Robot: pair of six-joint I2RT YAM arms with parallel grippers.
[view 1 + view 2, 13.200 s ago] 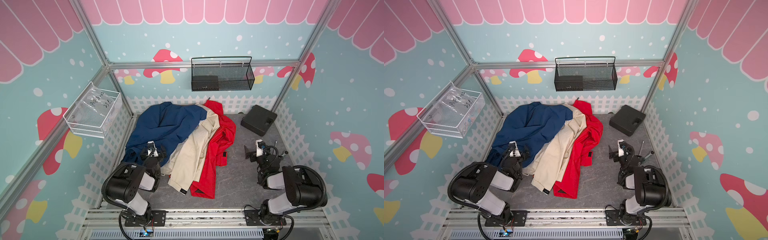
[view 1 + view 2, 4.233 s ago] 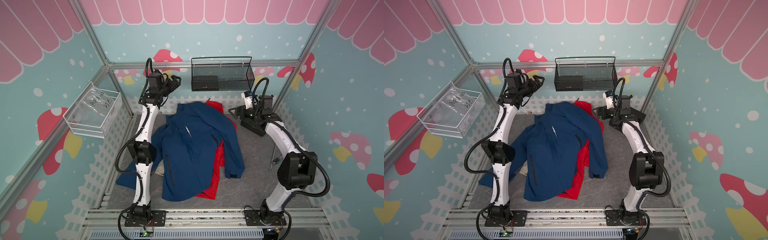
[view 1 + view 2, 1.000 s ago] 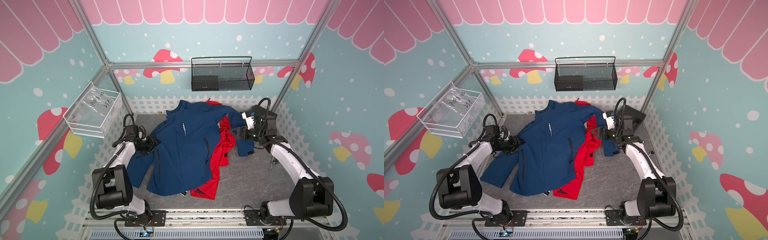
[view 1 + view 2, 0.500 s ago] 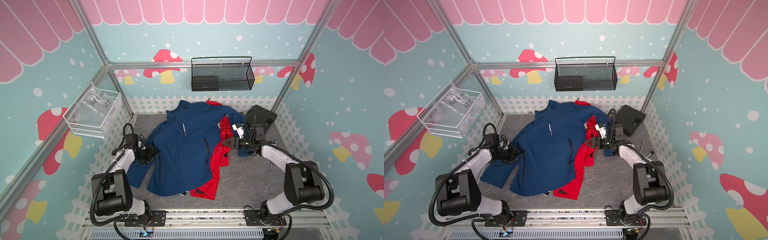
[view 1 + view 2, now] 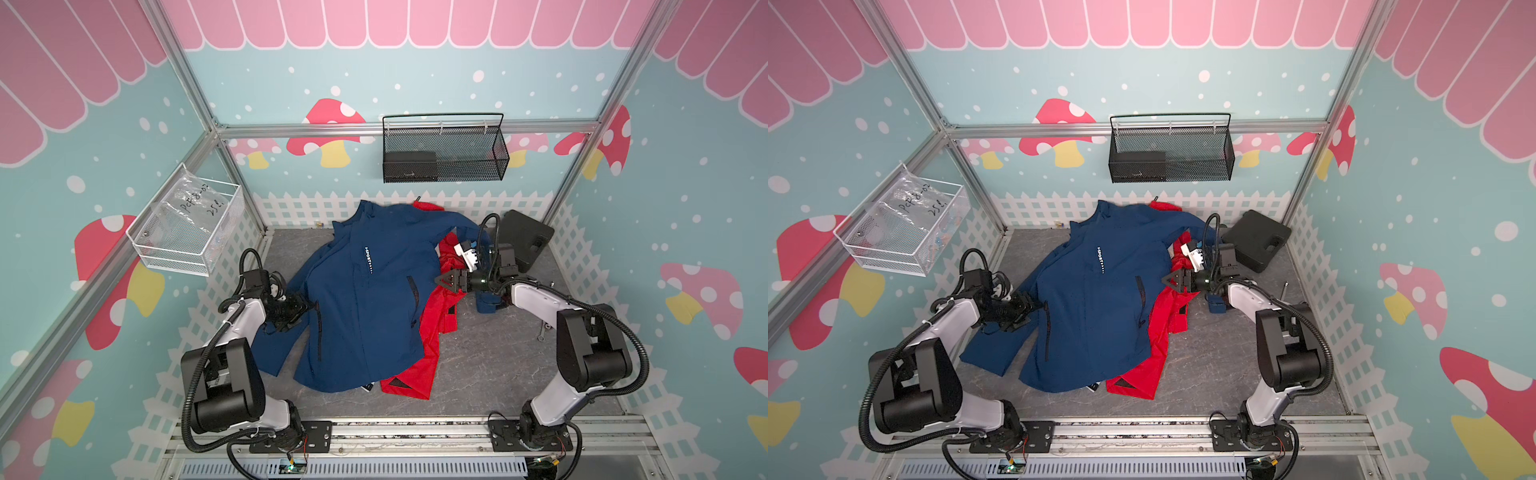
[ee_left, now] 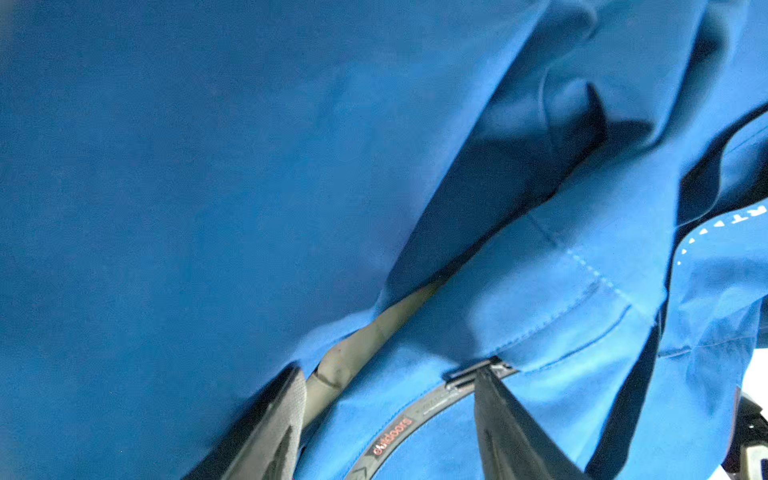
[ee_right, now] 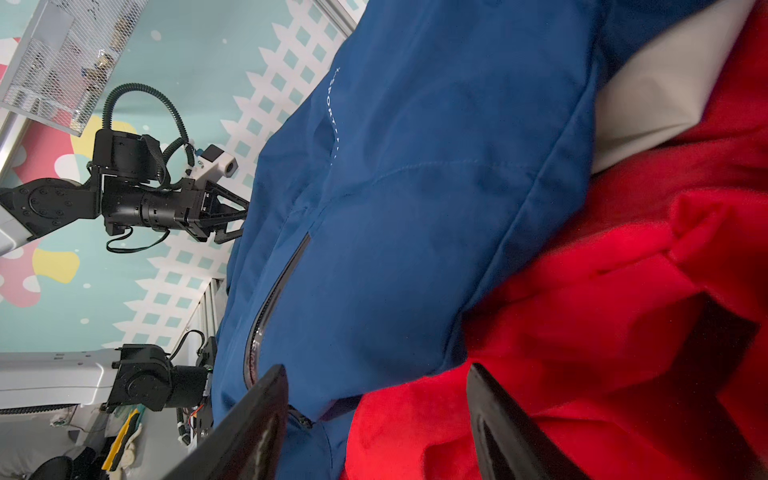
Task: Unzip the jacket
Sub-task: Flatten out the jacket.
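Where the jacket lay: the blue jacket (image 5: 365,307) was spread front-up in the middle of both top views. Its collar (image 5: 368,212) pointed to the upper centre and its hem to the lower centre. It lay over a red jacket (image 5: 434,332) and a beige garment (image 7: 665,83).
Front zipper: the front zipper itself was not clear to see. The front looked closed along its centre line, and the slider was too small to find.
Left gripper: the left gripper (image 5: 297,313) was at the left side of the jacket, by the sleeve. Its jaws stood wide, with blue cloth and a pocket zipper (image 6: 399,428) between them, and the cloth did not look pinched.
Right gripper: the right gripper (image 5: 446,282) was at the right edge, over red cloth, with jaws wide and empty.
How it would handle: probably light, soft and limp, with a smooth shell that could slip. Because it rested on loose garments, it would likely slide and bunch when pulled.
Where to take hold: one gripper should probably pin the collar beside the zipper top, and the other take the small pull tab and draw it toward the hem.
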